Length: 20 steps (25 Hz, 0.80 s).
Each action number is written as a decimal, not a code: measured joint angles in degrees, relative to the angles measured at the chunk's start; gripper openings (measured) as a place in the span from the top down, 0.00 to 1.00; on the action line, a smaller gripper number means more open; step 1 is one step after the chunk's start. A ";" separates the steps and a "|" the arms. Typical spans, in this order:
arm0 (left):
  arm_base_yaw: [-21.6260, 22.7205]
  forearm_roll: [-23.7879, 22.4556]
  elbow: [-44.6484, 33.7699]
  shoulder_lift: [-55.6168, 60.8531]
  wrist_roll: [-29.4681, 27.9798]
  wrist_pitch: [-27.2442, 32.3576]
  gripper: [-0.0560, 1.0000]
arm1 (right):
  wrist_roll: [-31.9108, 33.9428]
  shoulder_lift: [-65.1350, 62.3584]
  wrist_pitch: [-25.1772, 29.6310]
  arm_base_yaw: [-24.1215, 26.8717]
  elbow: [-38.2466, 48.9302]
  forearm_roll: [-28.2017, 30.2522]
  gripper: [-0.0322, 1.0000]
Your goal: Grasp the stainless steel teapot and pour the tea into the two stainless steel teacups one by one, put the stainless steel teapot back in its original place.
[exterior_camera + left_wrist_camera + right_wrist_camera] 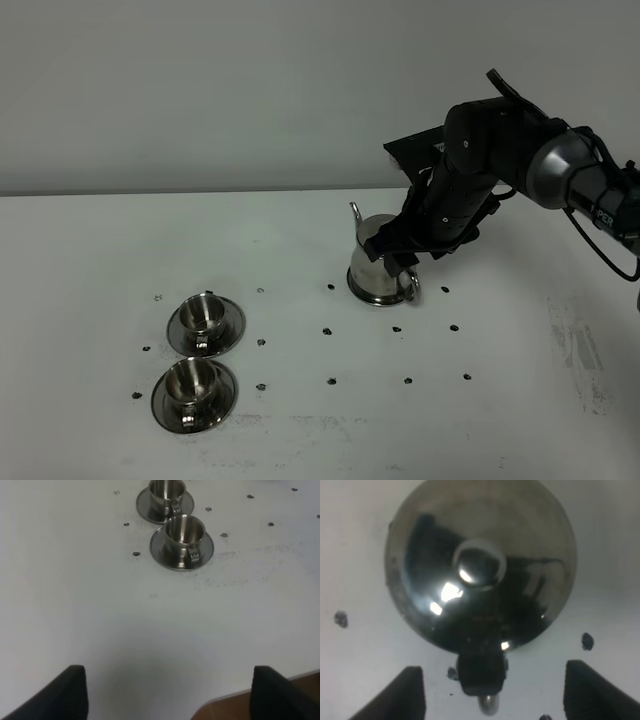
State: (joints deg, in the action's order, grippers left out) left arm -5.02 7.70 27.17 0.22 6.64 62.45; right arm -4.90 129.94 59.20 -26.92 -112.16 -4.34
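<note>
The white bench (90, 250) takes up most of the scene: matt, a little scuffed, set with rows of small dark marks (331, 381). My right arm (500, 150), black and jointed, reaches over its far right part and hangs just above the stainless steel teapot (372, 272).

I judge this to be the first step, the approach to the grasp, with no pouring begun. My right tool (497, 692) is spread about as wide as it goes and has hold of nothing. From its own camera, the loop handle (481, 680) lies between the two black fingers (412, 692), with bench showing on either side. My left tool (175, 695) is also wide open and empty, over bare bench, with the cups ahead of it.

The next move, as I see it, is to bring the right tool down until the handle sits squarely between the fingers, then close firmly. Polished steel is slippery and the loop is thin, so a shallow bite could let the pot swing.

The pot is mirror-bright, with a flaring base, a flat round lid, a ball knob (480, 570) and a thin curved spout (355, 212). I cannot tell its coaster apart from that base.

Well to the left stand the two stainless steel teacups – one farther (205, 313), one nearer (193, 380) – small, round and shiny. Each sits on its own saucer (232, 325).
</note>
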 joint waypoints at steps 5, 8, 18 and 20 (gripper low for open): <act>0.00 0.00 0.00 0.00 0.00 0.00 0.32 | 0.00 1.05 0.06 0.00 -1.27 0.34 0.42; 0.00 0.00 0.00 0.00 0.00 0.00 0.32 | 0.00 1.10 0.00 0.00 -1.38 0.83 0.42; 0.00 0.00 0.00 0.00 0.00 0.00 0.32 | -0.32 2.42 0.13 0.00 -1.81 1.31 0.42; 0.00 0.00 0.00 0.00 0.00 0.00 0.32 | -0.47 2.65 0.08 0.00 -1.81 1.31 0.42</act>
State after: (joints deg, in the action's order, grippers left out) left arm -5.02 7.70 27.17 0.22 6.64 62.45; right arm -5.37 132.59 59.28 -26.92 -113.98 -3.03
